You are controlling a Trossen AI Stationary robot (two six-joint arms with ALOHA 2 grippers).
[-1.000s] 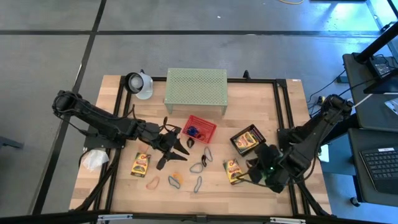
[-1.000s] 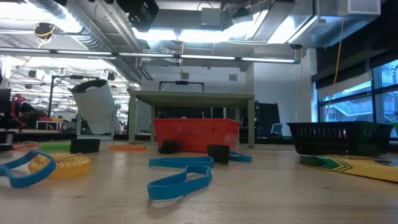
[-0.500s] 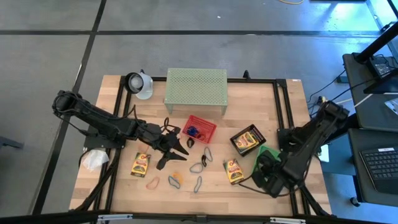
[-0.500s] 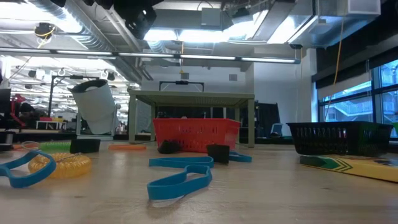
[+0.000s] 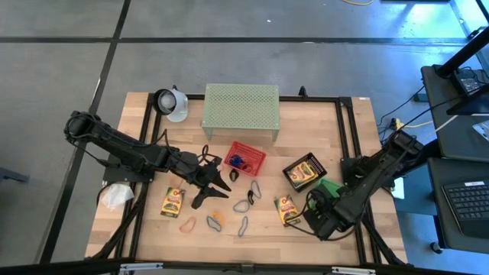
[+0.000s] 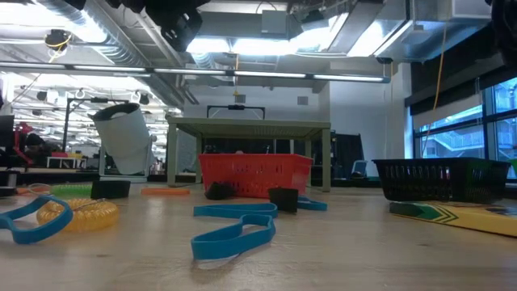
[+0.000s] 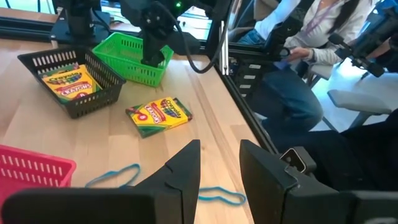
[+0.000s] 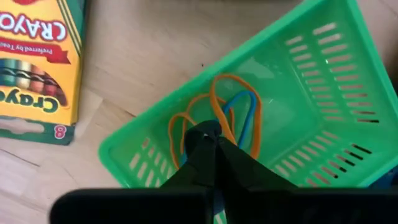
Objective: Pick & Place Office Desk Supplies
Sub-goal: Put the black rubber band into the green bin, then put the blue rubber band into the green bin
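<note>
Right wrist view: right gripper [image 8: 214, 146] jaws pressed together over green basket [image 8: 323, 81], orange loops [image 8: 233, 106] just beyond their tips; lifting could snag a loop and drag it out.

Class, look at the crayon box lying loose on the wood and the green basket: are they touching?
Apart. In the left wrist view, bare wood shows plainly between the crayon box and the green basket.
</note>
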